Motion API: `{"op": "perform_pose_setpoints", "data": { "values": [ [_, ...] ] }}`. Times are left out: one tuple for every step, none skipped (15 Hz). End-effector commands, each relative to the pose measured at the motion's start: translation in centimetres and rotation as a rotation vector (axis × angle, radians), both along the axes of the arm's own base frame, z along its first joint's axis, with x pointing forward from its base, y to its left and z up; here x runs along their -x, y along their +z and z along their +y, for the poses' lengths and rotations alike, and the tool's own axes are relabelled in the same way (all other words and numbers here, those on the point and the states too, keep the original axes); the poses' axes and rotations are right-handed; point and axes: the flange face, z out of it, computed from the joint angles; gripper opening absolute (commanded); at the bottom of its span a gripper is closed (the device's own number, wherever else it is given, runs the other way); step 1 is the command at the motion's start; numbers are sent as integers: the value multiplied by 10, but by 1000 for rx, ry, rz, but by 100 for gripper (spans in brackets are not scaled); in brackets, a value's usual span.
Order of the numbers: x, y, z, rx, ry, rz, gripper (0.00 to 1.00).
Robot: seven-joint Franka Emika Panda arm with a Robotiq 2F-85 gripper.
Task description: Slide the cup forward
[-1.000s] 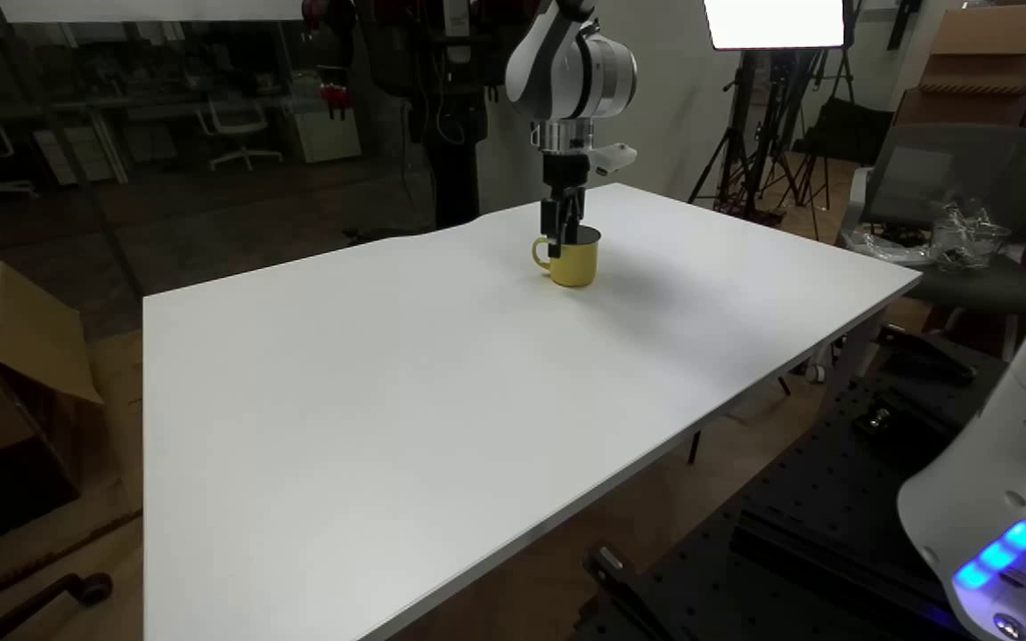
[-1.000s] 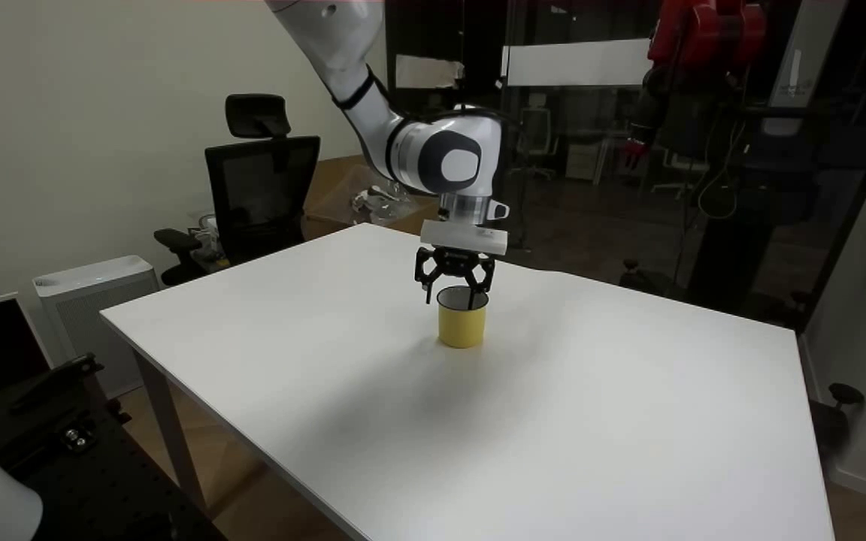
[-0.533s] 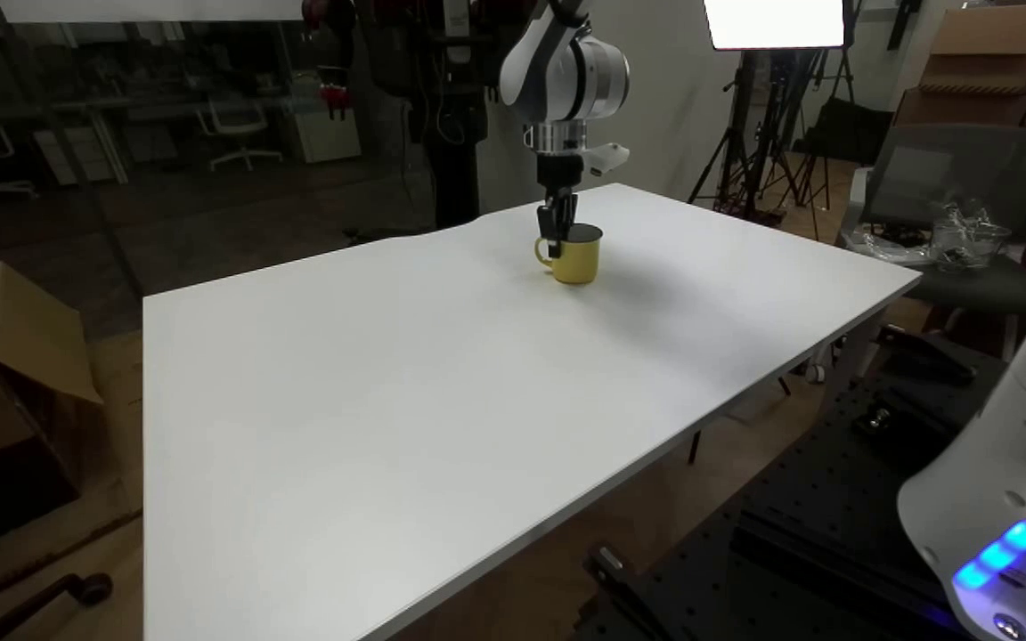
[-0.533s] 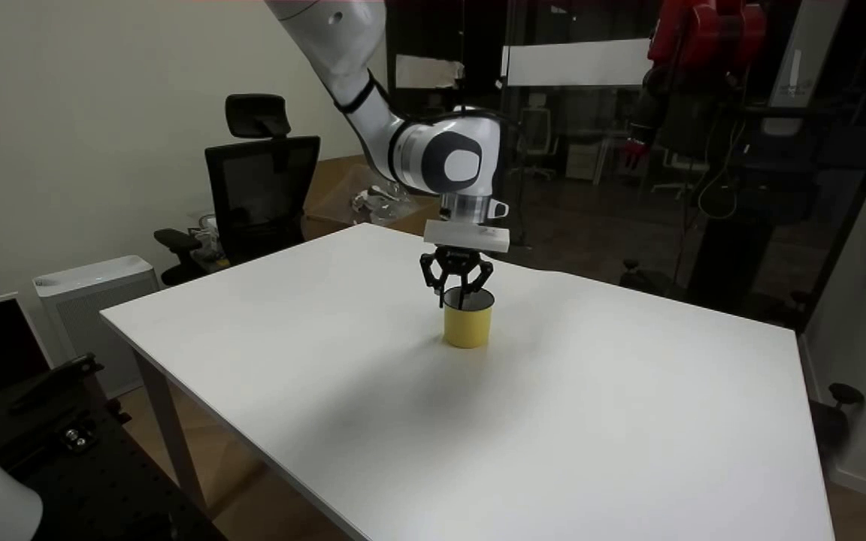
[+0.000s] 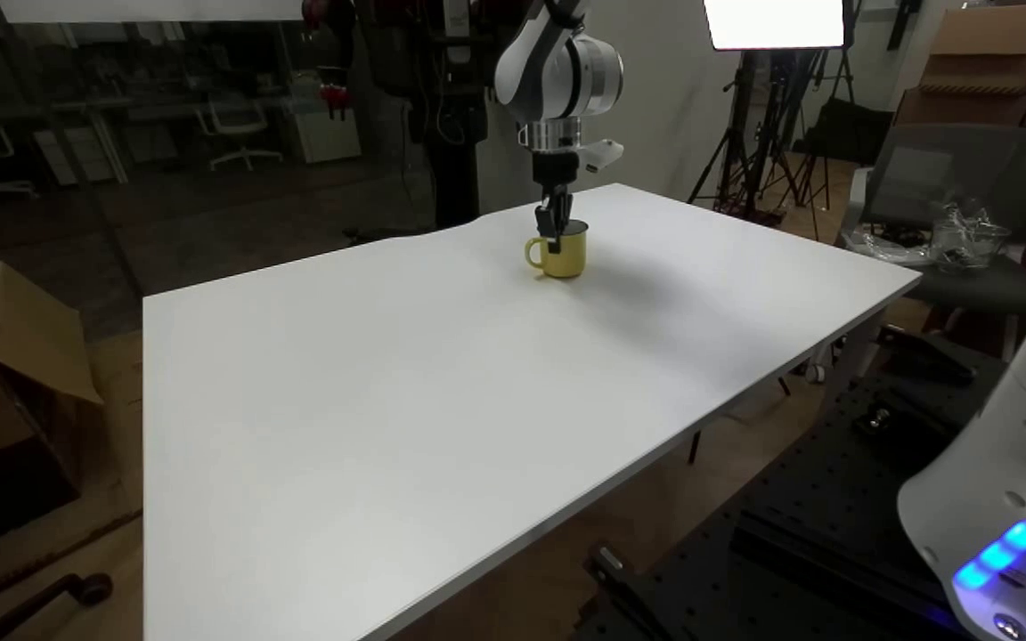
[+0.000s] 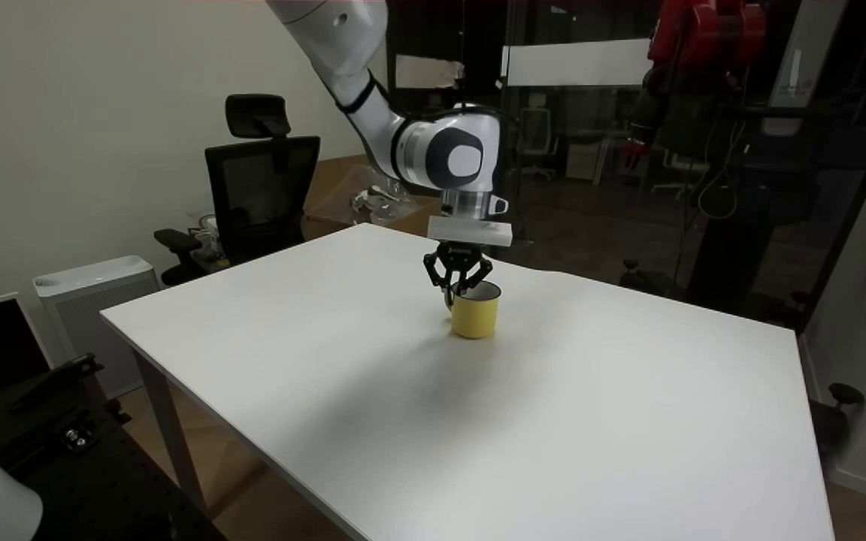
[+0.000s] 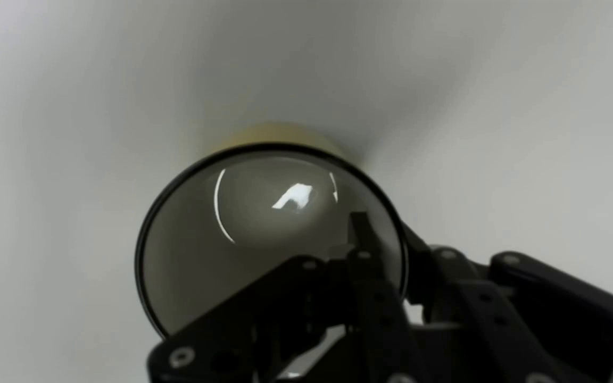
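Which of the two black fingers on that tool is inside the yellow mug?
The finger further left in the wrist view: its tip lies within the yellow mug, while the other finger is outside the rim.

A robotics lab: a white robot arm [image 6: 339,64] hangs over a white bench [image 5: 370,401], its base [image 5: 985,485] by a perforated black plate [image 5: 820,507], and a red-and-black robot [image 6: 707,37] stands beyond. A glowing light panel [image 5: 776,22] and tripods [image 5: 743,116] are here too. A mesh-backed office chair [image 6: 261,184] and, through a dark glass partition [image 5: 237,214], another office chair [image 5: 237,117] lend an office air.
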Motion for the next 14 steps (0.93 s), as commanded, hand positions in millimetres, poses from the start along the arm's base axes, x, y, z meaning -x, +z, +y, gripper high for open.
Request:
{"op": "perform_pose_setpoints", "data": {
  "values": [
    [-23, 5, 23, 12, 46, 13, 3],
    [-27, 5, 32, 13, 67, 19, 3],
    [-32, 4, 44, 17, 92, 25, 3],
    [-37, 3, 57, 23, 122, 33, 3],
    [-41, 2, 69, 29, 149, 39, 3],
    [-46, 1, 81, 36, 178, 44, 3],
    [-50, 0, 93, 48, 209, 49, 3],
    [-54, -1, 103, 54, 239, 56, 3],
    [-58, -3, 112, 62, 272, 64, 3],
    [-61, -4, 121, 64, 306, 70, 3],
    [-65, -4, 129, 68, 332, 75, 3],
    [-67, -4, 137, 69, 363, 75, 3],
    [-70, -3, 144, 71, 391, 73, 3],
    [-73, 0, 150, 71, 414, 66, 3]
  ]
}}
